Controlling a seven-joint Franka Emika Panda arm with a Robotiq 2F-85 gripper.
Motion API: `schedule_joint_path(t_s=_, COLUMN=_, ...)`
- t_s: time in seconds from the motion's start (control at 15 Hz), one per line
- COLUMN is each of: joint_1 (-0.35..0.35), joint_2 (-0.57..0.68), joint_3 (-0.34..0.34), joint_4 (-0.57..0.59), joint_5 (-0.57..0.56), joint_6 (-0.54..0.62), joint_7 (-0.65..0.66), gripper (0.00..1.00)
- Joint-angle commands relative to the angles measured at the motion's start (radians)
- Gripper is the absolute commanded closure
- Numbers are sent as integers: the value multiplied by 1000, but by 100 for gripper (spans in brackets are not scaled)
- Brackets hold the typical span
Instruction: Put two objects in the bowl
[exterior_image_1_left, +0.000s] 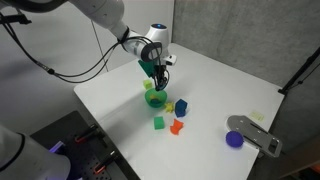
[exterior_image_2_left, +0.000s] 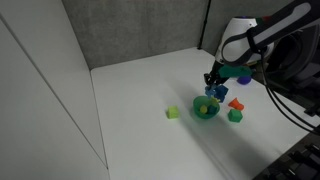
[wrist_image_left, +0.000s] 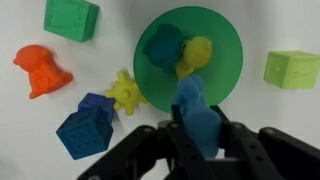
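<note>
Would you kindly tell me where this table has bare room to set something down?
Bare: table between blue cube and purple object, and behind the bowl. Crowded: around the green cube and orange figure.

the green bowl is smooth, slightly glossy plastic; the blue cube is matt, perhaps foam; the white table is matt.

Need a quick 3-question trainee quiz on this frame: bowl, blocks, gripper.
1. True or false: the green plastic bowl is empty.
2. The gripper holds: A a metal spoon; B a blue toy figure; C nothing.
3. In the wrist view, how many green cubes lie outside the bowl?
Key: 1 false, a teal piece and a yellow piece lie in it. 2 B. 3 two.
</note>
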Motion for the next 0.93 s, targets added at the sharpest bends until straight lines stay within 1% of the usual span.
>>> schedule_joint_path(t_s=0.0, joint_1=-7, joint_2=10, joint_3=5, joint_4=15, joint_5=0, joint_6=10, joint_7=6, gripper=34)
schedule_joint_path(t_s=0.27, joint_1=-8, joint_2=-5, joint_3=-5, joint_4=1, joint_5=-8, joint_6=13, joint_7=6, gripper=2)
schedule_joint_path(t_s=0.33, joint_1=-11, joint_2=-16, joint_3=-7, joint_4=-7, joint_5=-8, joint_6=4, joint_7=3, gripper=0)
schedule_joint_path(t_s=0.53, joint_1=-20, joint_2=-58, joint_3=-12, joint_4=-31, joint_5=-10, joint_6=-36, joint_7=-6, gripper=0)
schedule_joint_path(t_s=0.73, joint_1=-38, joint_2=-118, joint_3=-8, joint_4=-50, joint_5=-8, joint_6=-116, joint_7=-30, gripper=0)
schedule_joint_path(t_s=0.87, joint_1=-45, joint_2=-179, joint_3=-10, joint_4=-79, joint_5=-28, joint_6=-167, joint_7=-56, gripper=0)
